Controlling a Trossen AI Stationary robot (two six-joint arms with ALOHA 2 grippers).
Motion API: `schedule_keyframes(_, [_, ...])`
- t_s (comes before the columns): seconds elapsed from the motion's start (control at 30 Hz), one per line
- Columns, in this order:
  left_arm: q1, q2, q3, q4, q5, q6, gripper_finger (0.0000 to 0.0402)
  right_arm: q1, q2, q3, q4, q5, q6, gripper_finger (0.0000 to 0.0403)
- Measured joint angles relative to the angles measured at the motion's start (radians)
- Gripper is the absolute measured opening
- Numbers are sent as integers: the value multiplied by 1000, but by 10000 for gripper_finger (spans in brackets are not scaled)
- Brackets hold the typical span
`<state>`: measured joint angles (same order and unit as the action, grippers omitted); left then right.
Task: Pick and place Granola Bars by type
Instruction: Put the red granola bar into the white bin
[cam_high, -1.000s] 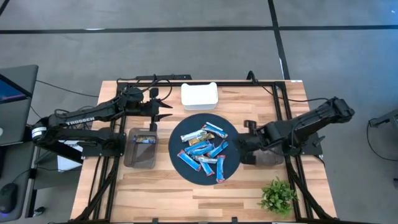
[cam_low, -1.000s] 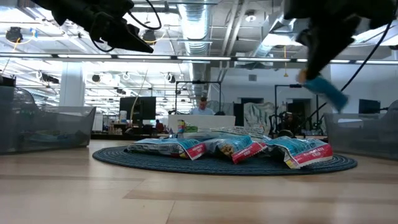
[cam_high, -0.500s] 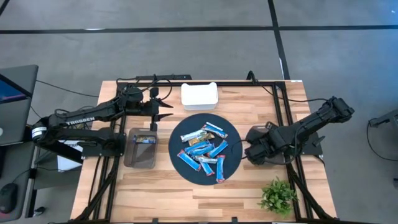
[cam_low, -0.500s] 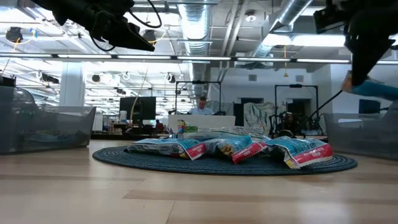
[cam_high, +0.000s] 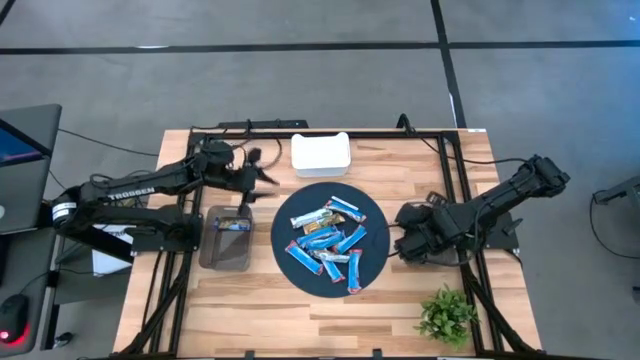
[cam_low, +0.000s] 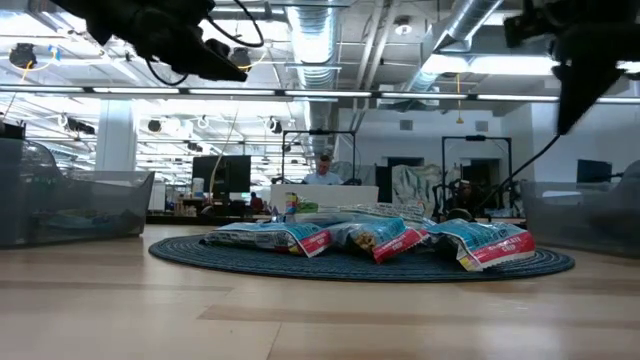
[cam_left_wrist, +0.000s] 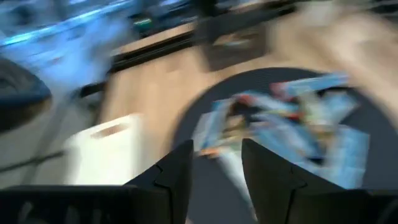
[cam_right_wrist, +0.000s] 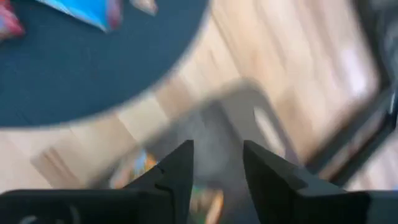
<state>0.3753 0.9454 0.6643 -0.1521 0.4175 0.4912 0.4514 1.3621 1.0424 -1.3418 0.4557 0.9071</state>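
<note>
A wooden table seen from above holds a round dark blue mat at its centre, and on the mat lies a loose heap of granola bars, mostly shiny blue wrappers, some with red or orange ends. From table height the same bars sit in a low pile on the mat, overlapping one another. A white rectangular container stands just beyond the mat at the far edge of the table. To the left of the mat is a clear plastic bin with a blue bar lying inside it at its far end. A small green plant sits near the table's right front corner. The left gripper hangs above the table between the white container and the clear bin, well clear of the mat; its own camera shows its two dark fingers standing apart with nothing between them. The right gripper is just off the right edge of the mat, over a grey bin that its arm mostly covers from above; its fingers are parted and empty, and below them, blurred, something orange and pale lies in that bin.
</note>
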Motion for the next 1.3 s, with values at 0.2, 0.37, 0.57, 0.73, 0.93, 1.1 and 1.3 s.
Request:
schedule_keyframes(0.2, [-84, 113, 0, 6, 143, 68, 130, 67, 0, 0, 313, 178, -333, 153])
schedule_keyframes(0.37, [-168, 250, 0, 74, 92, 67, 130, 101, 0, 0, 526, 205, -547, 149])
schedule_keyframes(0.57, [-257, 407, 0, 196, 90, 51, 130, 112, 0, -8, 578, 244, -613, 135])
schedule_keyframes(0.73, [-317, 489, 0, 217, 48, 45, 130, 105, 1, -82, 630, 254, -646, 129])
schedule_keyframes(0.93, [-372, 545, 0, 220, 10, 12, 130, 103, 1, -160, 717, 250, -646, 128])
schedule_keyframes(1.1, [-411, 606, 1, 234, -117, -5, 130, 105, 1, -207, 795, 250, -646, 129])
schedule_keyframes(1.3, [-428, 673, 34, 234, -220, -36, 130, 105, 1, -217, 814, 250, -646, 129])
